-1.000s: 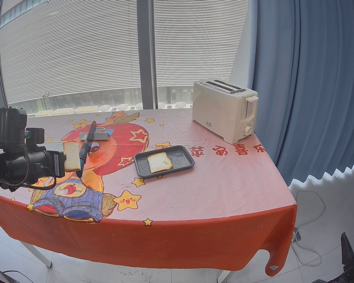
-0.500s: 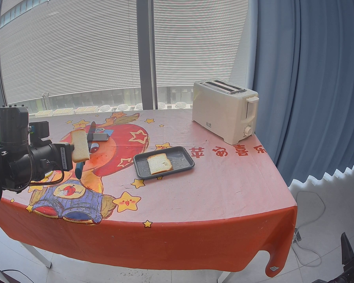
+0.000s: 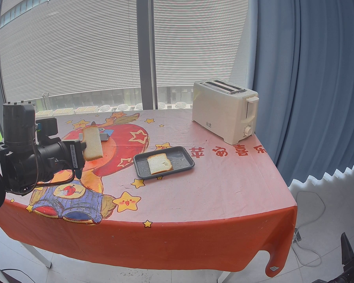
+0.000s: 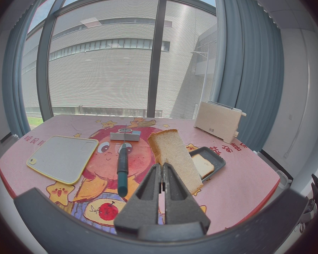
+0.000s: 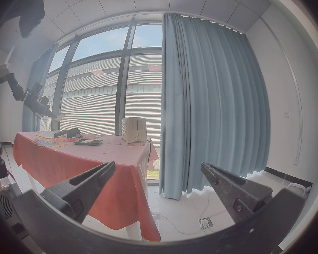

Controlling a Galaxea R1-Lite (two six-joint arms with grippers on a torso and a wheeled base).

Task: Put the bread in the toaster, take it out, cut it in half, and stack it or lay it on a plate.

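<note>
My left claw (image 4: 162, 170) is clamped tight on a bread half (image 4: 173, 154), held on edge above the cloth (image 3: 224, 185). Just beyond and below the claw lies the knife (image 4: 122, 166), with the board (image 4: 62, 157) further to my left. Ahead and to the claw's right sits the plate (image 3: 187, 158), with the other half (image 3: 159, 162) lying flat in it.

I judge toasting and cutting done and one half plated. What is left is to carry mine over and lay or stack it there.

Farthest from the claw, past the plate, stands the toaster (image 3: 224, 109), with nothing sticking out of its slots. It bears a small dark mark, too small for me to make out. Red characters run across the cloth beside it.

My right claw (image 5: 158, 165) hangs low, well apart from the table, with its jaws wide apart and empty.
</note>
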